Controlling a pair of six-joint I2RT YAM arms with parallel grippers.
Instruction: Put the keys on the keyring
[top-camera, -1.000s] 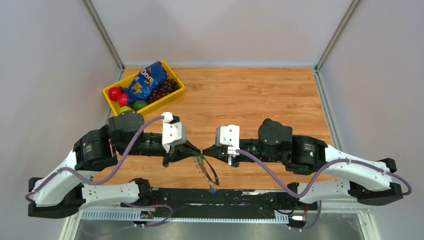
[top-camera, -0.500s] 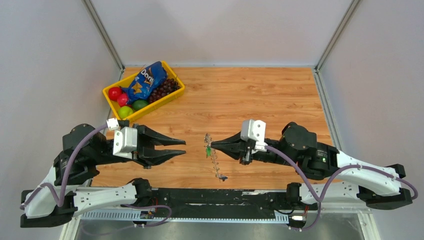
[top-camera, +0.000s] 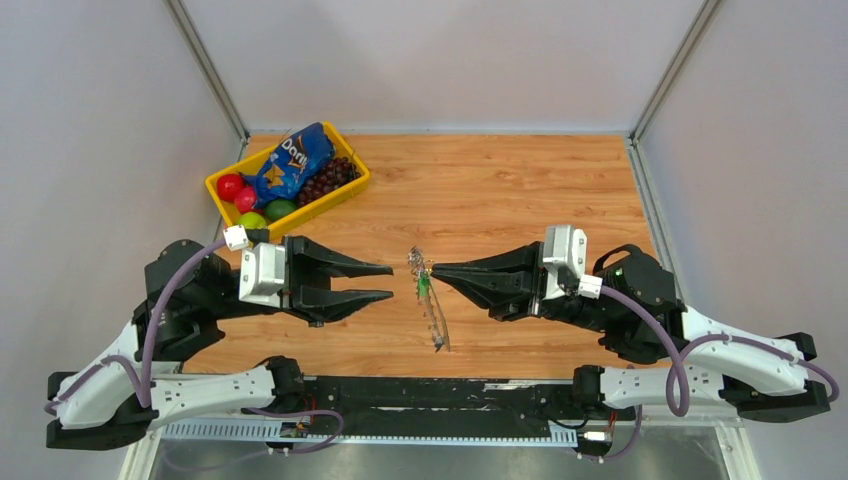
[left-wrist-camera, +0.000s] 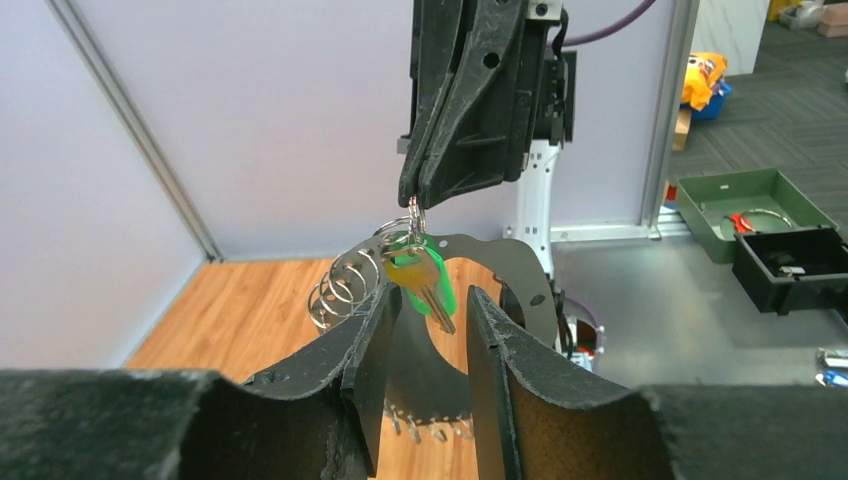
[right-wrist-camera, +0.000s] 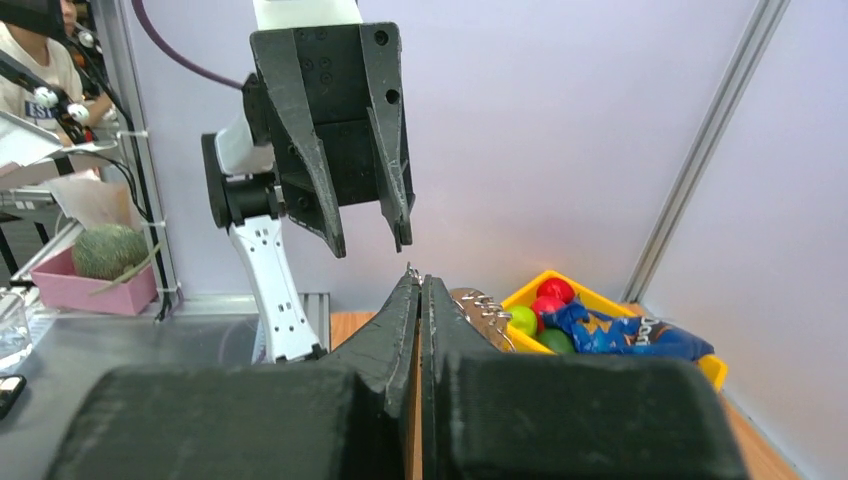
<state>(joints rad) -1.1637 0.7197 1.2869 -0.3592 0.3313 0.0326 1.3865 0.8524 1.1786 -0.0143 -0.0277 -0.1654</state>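
Note:
My right gripper (top-camera: 432, 268) is shut on the top of the keyring (top-camera: 438, 322), a thin silvery hoop hanging below its tips above the table. The keys (top-camera: 424, 285), with a green tag, dangle at the same pinch point. In the left wrist view the green-tagged key (left-wrist-camera: 428, 282) hangs under the right gripper (left-wrist-camera: 414, 200), in front of the hoop (left-wrist-camera: 522, 268) and beside small wire rings (left-wrist-camera: 343, 287). My left gripper (top-camera: 390, 281) is open and empty, just left of the keys, jaws facing them; it also shows in the right wrist view (right-wrist-camera: 368, 238).
A yellow bin (top-camera: 355, 187) with a blue chip bag (top-camera: 292, 160), grapes and round fruit stands at the back left of the wooden table (top-camera: 520, 190). Grey walls close in both sides and the back.
The two grippers were together at the keyring. The left one let go, opened and moved up. The right one carried the keyring and keys rightward and a little farther from the arm bases.

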